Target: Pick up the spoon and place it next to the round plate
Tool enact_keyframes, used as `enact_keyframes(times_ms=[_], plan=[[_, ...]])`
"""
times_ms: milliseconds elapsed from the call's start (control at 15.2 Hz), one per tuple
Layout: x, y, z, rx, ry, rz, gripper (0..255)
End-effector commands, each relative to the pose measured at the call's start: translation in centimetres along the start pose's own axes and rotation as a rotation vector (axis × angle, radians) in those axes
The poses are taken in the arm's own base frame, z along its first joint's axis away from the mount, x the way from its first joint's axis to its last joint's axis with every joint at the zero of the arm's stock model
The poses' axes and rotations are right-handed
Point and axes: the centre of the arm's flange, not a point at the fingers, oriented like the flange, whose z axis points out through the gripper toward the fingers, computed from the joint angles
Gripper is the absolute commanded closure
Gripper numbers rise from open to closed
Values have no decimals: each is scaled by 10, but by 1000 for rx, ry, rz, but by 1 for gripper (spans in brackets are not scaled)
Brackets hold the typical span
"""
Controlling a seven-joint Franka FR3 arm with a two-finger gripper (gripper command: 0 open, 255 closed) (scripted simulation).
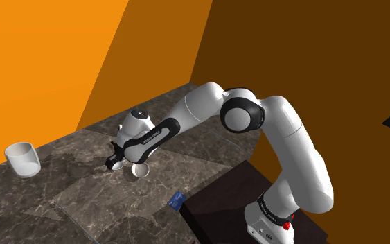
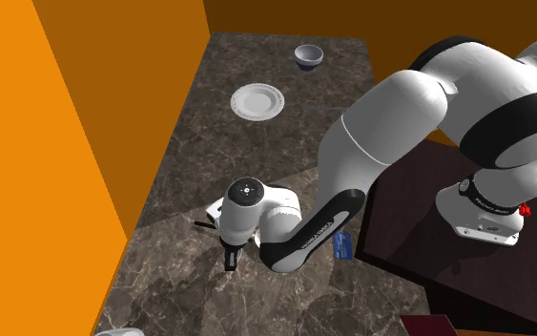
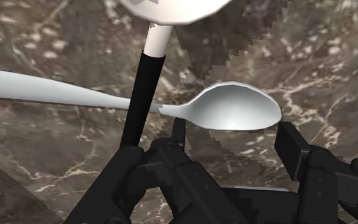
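Spoon: we note a pale grey, glossy spoon (image 3: 234, 108) lying flat on the counter, its bowl just beyond the fingertips and its handle reaching out sideways past them.
Gripper: the black gripper (image 3: 234, 143) hangs low over the spoon with its fingers (image 3: 296, 151) standing apart. They clasp nothing, and we see no contact with the spoon.
Crossing item: a thin rod (image 3: 147, 83), white above and black below, crosses the spoon's neck and joins a round white body (image 3: 171, 7). We cannot tell what it is.
Counter: dark stone-look counter (image 2: 257, 162) with pale veins.
Round plate: a white round plate (image 2: 258, 101) sits well apart from the gripper, towards the second exterior view's top.
Bowl: a small bowl (image 2: 307, 56) sits beyond the plate.
Cup: a white cup (image 1: 22, 159) stands upright at the shoulder view's left, apart from the gripper.
Blue item: a small blue item (image 1: 176, 201) sits at the counter's edge near the stand (image 1: 221, 208).
Writing: there is pale lettering (image 1: 148, 136) on the arm's dark forearm, too small for us to read. Any mark on the blue item is unreadable.
Walls: orange and brown.
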Motion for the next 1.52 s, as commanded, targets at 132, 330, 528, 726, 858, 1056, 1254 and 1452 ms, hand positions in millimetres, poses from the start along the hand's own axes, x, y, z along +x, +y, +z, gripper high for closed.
enact_keyframes(times_ms=[132, 330, 528, 726, 858, 1056, 1254, 1452], plan=[[2, -1, -9, 0, 0, 0, 255], [5, -3, -24, 0, 0, 0, 255], [9, -5, -40, 0, 0, 0, 255], [13, -8, -55, 0, 0, 0, 255], [15, -9, -65, 0, 0, 0, 255], [19, -11, -80, 0, 0, 0, 255], [15, 0, -89, 0, 0, 0, 255], [-1, 35, -98, 0, 0, 0, 255]])
